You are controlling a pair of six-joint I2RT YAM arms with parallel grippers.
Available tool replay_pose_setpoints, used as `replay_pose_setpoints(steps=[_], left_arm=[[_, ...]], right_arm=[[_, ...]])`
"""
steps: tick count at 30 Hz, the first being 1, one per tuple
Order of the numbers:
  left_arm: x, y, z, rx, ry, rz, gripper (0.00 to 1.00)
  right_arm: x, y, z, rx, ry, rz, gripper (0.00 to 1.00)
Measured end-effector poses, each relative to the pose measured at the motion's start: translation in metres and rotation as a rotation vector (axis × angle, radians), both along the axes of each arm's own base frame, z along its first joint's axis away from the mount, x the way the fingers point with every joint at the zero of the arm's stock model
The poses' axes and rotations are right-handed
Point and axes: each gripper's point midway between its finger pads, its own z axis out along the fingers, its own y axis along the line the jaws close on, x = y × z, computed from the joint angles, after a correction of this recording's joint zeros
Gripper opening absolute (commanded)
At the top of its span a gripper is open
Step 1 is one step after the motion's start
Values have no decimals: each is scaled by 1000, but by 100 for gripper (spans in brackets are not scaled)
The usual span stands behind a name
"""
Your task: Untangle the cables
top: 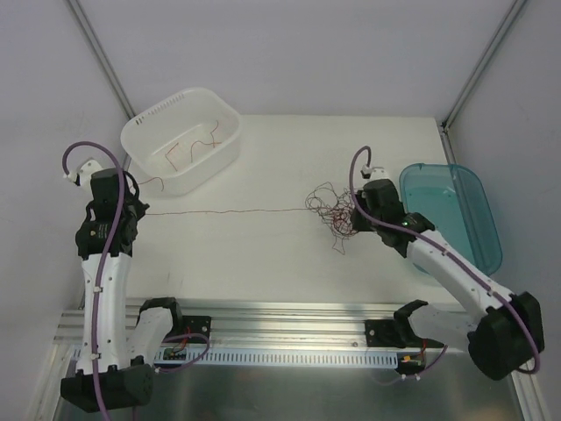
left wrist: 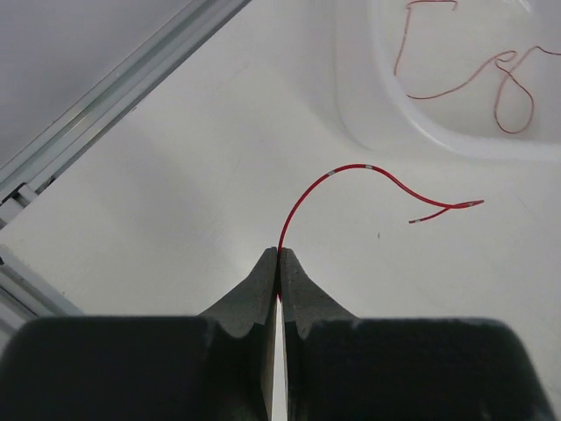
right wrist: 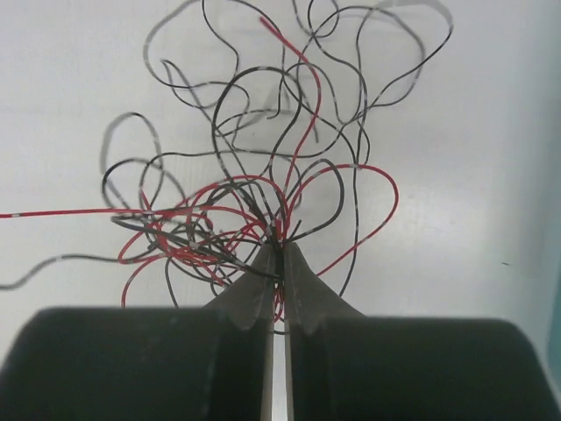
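Left gripper (left wrist: 279, 261) pressed together on one red cable (left wrist: 368, 167); the pinched stretch is hidden, the free end curls near the white tub (top: 140, 153). Red strands (top: 188, 149) lie inside the tub. The cable runs straight across the table (top: 263, 263) to the cable tangle (top: 331, 210). Right gripper (right wrist: 279, 254) clamped into the tangle's edge; can't tell which strands. Teal bin (top: 460, 206) is partly behind the right arm.

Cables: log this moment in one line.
left fingers shut on red wire | right fingers shut on tangle | red wire straight between | bin: loose wires
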Motion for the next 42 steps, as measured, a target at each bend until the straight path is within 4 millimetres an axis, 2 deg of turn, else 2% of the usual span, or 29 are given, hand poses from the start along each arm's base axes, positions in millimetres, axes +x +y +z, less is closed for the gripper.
replay_pose_setpoints(steps=[3,6,9,12,14,17,18,20,21,25,34,38,42], left_arm=[[-1,17,-20,-26,39,88,0],[-5,23,-52,-93,95,134,0],[-5,17,-82,-154,154,131,0],[-3,6,-107,-213,204,93,1],[0,-3,-119,-252,218,51,10],[3,-24,-131,-322,225,-54,38],[5,-35,-133,-347,218,-106,55],[6,-55,-132,-371,208,-205,69],[7,-68,-129,-380,196,-270,81],[3,-119,-103,-393,112,-542,91],[-18,-211,-49,-398,-29,-1034,86],[-34,-253,-36,-365,-62,-1245,81],[-51,-291,-31,-328,-79,-1421,75]], right_arm=[[-4,-28,36,2,-88,-45,1],[-11,-47,69,1,-152,-62,1],[-18,-54,99,12,-208,-55,1],[-27,-51,124,50,-254,-10,1],[-33,-41,136,91,-271,49,1],[-42,-21,143,156,-267,168,1],[-44,-14,142,168,-255,207,1],[-48,-1,137,180,-227,279,1],[-50,7,132,177,-210,320,1],[-60,33,114,144,-153,464,1],[-81,71,84,35,-93,703,1],[-86,83,71,-11,-58,760,1],[-87,94,69,-35,-53,795,1]])
